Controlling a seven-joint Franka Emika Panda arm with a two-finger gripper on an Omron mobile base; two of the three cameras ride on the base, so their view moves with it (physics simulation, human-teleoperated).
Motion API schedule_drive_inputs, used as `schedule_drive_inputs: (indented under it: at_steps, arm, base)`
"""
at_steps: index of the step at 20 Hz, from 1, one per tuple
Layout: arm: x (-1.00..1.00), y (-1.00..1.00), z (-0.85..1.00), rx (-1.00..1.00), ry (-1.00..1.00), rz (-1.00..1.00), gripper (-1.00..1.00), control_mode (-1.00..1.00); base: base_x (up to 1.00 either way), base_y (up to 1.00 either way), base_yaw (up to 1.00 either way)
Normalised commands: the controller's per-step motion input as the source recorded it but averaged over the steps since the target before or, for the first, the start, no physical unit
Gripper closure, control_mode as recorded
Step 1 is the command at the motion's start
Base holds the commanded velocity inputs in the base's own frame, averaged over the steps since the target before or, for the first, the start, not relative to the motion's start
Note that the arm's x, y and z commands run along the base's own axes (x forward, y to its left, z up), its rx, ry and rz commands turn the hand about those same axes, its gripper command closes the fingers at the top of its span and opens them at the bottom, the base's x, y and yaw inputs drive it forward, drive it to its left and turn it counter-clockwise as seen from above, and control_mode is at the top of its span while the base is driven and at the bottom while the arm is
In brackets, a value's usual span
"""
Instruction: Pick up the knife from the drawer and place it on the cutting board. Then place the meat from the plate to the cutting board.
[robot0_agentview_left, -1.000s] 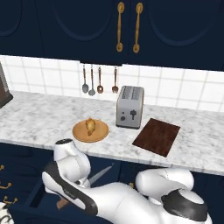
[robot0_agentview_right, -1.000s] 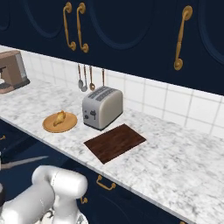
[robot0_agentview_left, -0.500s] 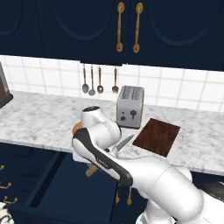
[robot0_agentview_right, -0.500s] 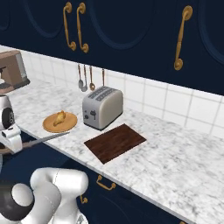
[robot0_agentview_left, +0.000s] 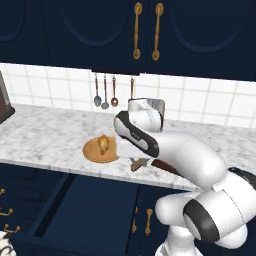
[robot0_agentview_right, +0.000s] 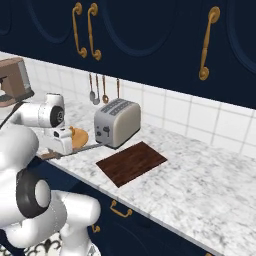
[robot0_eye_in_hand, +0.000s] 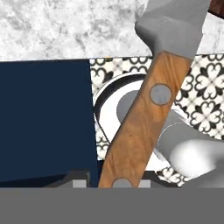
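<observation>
The end effector (robot0_agentview_right: 56, 143) is closed on the knife (robot0_eye_in_hand: 144, 118), gripping its brown wooden handle; in the hand view the handle runs up the middle and the finger tips themselves are cut off at the bottom edge, so the contact cannot be made out there. In the right base view the pale blade sticks out from the end effector toward the toaster (robot0_agentview_right: 116, 122), held above the near edge of the marble surface (robot0_agentview_right: 200, 170). In the left base view the arm hides most of the knife, and only the handle end shows below the wrist.

The cutting board (robot0_agentview_right: 131, 162) lies flat on the surface, just right of the toaster and nearer to the edge; in the left base view the arm covers nearly all of it. The plate (robot0_agentview_left: 94, 151) sits on the surface to the left of the toaster, with the meat (robot0_agentview_left: 103, 144) on it; in the right base view the end effector blocks part of both. The drawer (robot0_agentview_left: 85, 210) stands open below the surface, its navy inside dark and hard to read.

Spoons and a fork (robot0_agentview_left: 105, 92) hang on the tiled wall behind.
</observation>
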Motion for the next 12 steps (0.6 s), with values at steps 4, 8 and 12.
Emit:
schedule_drive_inputs:
  at_steps: [4, 8, 12]
  arm:
    - [0.96, -1.00, -0.19, 0.00, 0.01, 0.06, 1.00, -1.00]
    - [0.63, -1.00, -0.41, 0.00, 0.00, 0.10, 1.00, -1.00]
    - [0.52, -1.00, -0.58, 0.00, 0.00, 0.12, 1.00, -1.00]
  base:
    - [0.00, 0.00, 0.00]
    - [0.00, 0.00, 0.00]
    - [0.00, 0.00, 0.00]
